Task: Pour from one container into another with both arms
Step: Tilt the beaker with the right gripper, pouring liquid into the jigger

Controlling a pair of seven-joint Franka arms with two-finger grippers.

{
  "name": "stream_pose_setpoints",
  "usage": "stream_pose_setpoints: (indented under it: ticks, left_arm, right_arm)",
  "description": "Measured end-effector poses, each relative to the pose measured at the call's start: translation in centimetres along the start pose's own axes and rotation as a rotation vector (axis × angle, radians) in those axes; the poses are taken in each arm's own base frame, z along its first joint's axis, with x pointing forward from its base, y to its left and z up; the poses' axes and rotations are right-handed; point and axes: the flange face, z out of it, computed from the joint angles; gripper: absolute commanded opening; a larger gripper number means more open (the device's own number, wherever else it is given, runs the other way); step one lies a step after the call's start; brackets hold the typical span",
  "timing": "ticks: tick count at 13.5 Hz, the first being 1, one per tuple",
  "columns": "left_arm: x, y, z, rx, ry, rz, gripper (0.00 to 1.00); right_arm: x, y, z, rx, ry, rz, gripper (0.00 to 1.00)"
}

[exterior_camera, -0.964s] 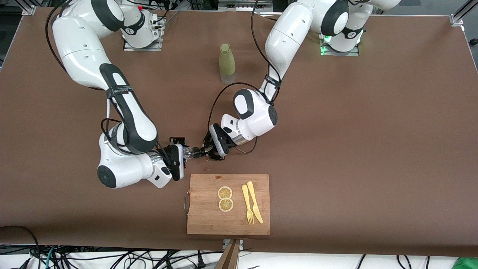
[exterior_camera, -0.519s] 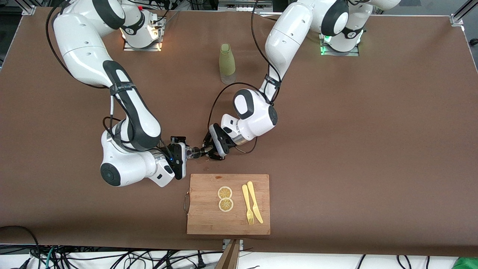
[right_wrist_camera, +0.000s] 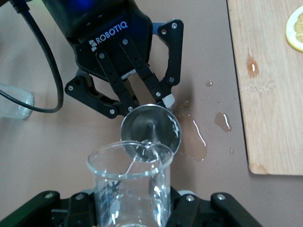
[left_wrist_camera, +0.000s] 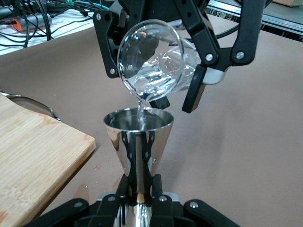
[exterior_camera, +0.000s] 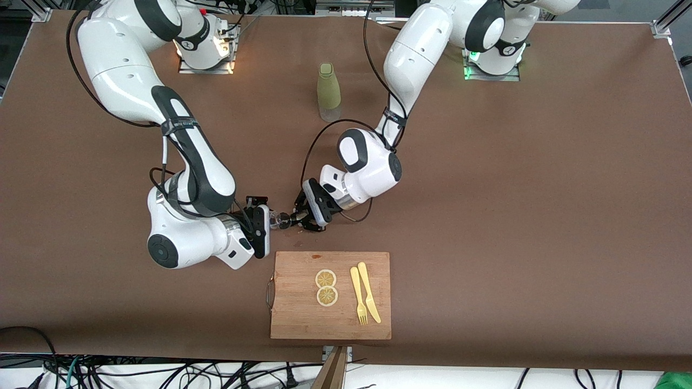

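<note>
Left tool (left_wrist_camera: pixel 137 208) cut off by the edge; jigger (left_wrist_camera: pixel 138 142) base hidden.

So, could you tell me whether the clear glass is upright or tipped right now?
Tipped: the glass, held by the right gripper, tilts mouth-down, a thin stream running into the jigger.

We take the wooden cutting board (exterior_camera: pixel 303 319) as our landmark. On it we see two lemon slices (exterior_camera: pixel 326 287) beside a yellow fork (exterior_camera: pixel 358 298) and a yellow knife (exterior_camera: pixel 370 292). Farther from the front camera than the board stands an olive-green bottle (exterior_camera: pixel 328 91). Small puddles (right_wrist_camera: pixel 195 137) wet the brown table (exterior_camera: pixel 540 216) just beside the board's edge.
</note>
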Motion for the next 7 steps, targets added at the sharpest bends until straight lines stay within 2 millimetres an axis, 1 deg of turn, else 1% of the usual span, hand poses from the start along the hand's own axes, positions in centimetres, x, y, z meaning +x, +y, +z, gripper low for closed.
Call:
stream_pose_setpoints:
  ticks: [3, 7]
  left_arm:
    - [0.0, 0.0, 0.0, 0.001, 0.0, 0.0, 0.0]
    - [0.0, -0.1, -0.1, 0.004, 0.0, 0.0, 0.0]
  right_arm:
    - [0.2, -0.2, 0.1, -0.001, -0.012, -0.001, 0.32]
    - [1.1, -0.6, 0.1, 0.003, -0.006, -0.03, 0.32]
